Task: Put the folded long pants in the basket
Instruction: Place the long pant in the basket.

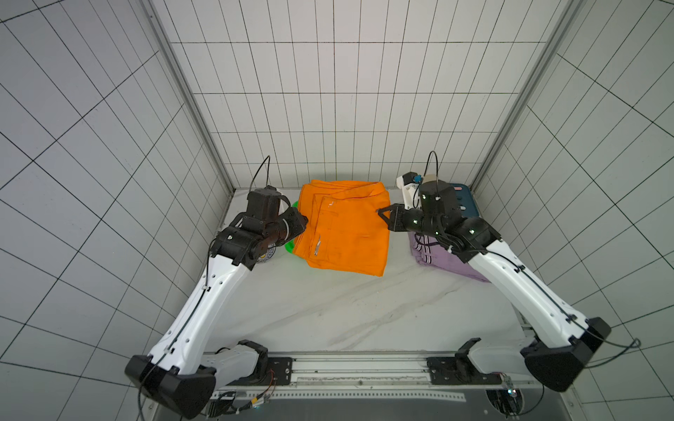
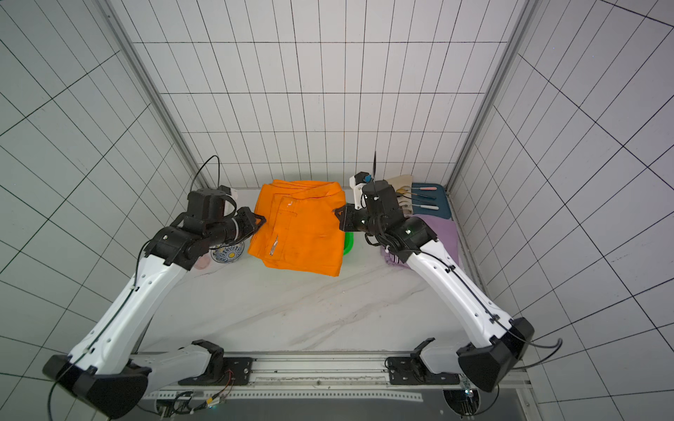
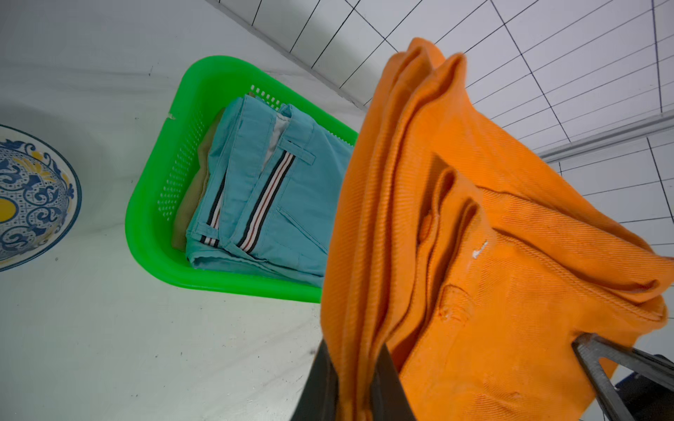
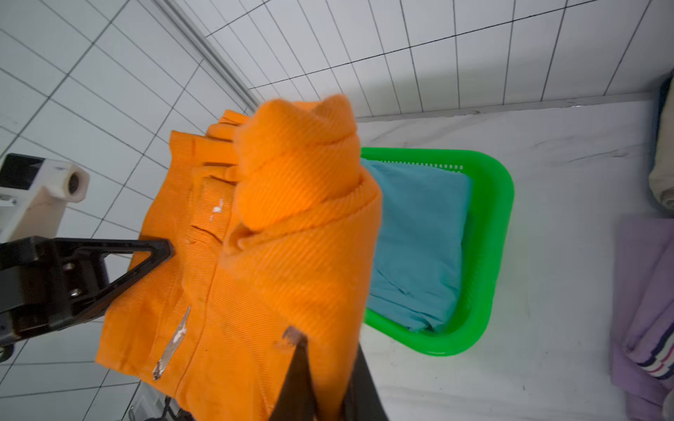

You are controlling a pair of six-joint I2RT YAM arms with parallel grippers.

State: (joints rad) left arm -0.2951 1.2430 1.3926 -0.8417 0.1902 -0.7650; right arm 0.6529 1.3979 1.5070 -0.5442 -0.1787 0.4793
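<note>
orange pants [image 1: 346, 233] gripped at both edges, above basket [image 3: 146, 218]

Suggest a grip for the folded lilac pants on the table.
Probably pinch opposite edges of the lilac pants: left gripper and right gripper coming in low from either side. It's a flat, floppy layered fold; a one-sided grip may unfold it.

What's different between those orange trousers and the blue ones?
The orange pants hang in the air, pinched at opposite edges by the left gripper and right gripper; the sky blue pants lie inside the green basket. The orange pants show no stripes, while the sky blue pants carry striped trim. Both are folded cloth bundles.
</note>
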